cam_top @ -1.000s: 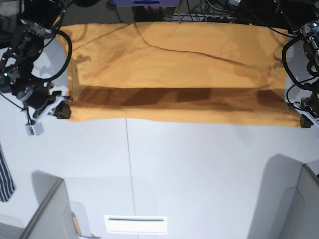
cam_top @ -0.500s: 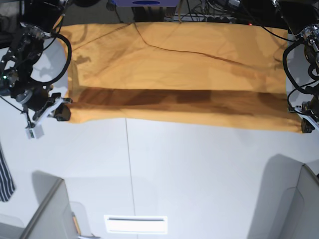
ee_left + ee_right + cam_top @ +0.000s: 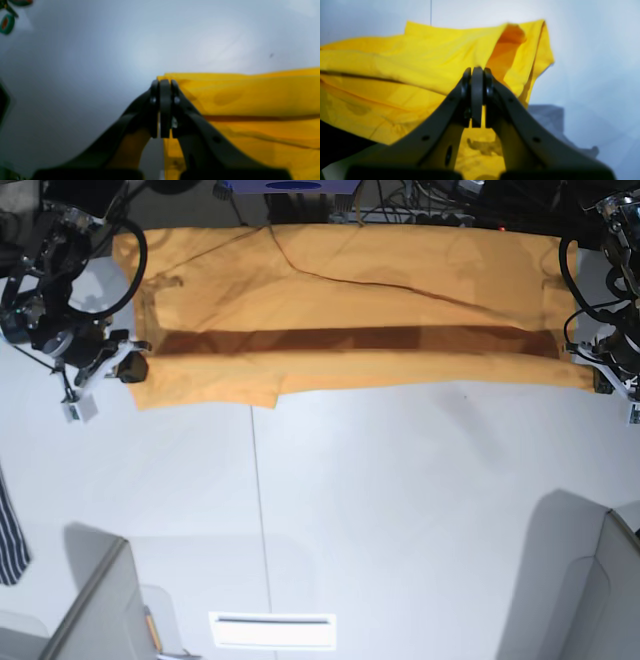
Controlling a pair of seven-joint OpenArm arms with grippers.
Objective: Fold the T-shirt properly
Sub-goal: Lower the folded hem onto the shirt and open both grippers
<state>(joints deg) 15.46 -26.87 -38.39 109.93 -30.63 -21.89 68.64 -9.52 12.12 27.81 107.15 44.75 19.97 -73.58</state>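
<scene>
Stretching across the table [image 3: 380, 510] from nine to three o'clock, the T-shirt [image 3: 350, 290] is pinched at either end by the left gripper [image 3: 603, 377] and right gripper [image 3: 130, 367], jaws clamped on cloth.

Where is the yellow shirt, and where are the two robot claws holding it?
T-shirt [image 3: 380, 290], base view, on its flat upper layer.
Left gripper [image 3: 165, 83], left wrist view, between its closed fingertips.
Right gripper [image 3: 477, 71], right wrist view, between its closed fingertips.
</scene>
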